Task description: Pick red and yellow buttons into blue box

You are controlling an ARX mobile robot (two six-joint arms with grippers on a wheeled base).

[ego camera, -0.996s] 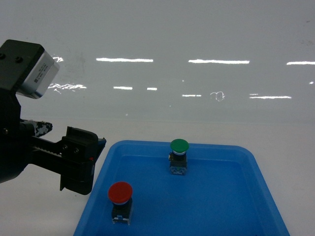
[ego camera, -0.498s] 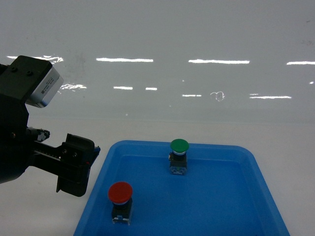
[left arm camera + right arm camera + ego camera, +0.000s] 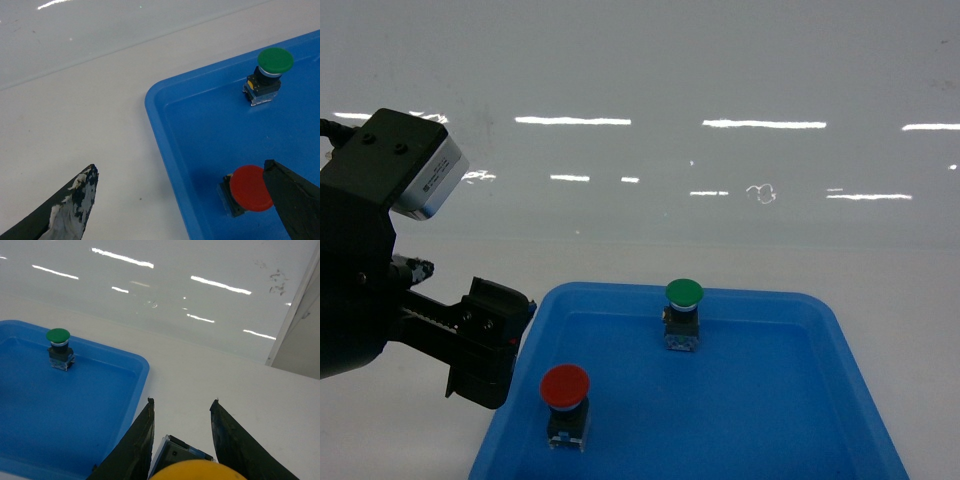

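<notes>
Yellow button (image 3: 187, 471) is sitting gripped between my right gripper (image 3: 181, 440) fingers, while my wide-open, empty left gripper (image 3: 185, 200) is straddling the tray edge beside the red button (image 3: 565, 388), which is already boxed.

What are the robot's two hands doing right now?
Left gripper: open, empty, near the red button.
Right gripper: closed on the yellow button.

red button (image 3: 565, 386), green button (image 3: 684, 292), yellow button (image 3: 200, 471), blue tray (image 3: 840, 400).
</notes>
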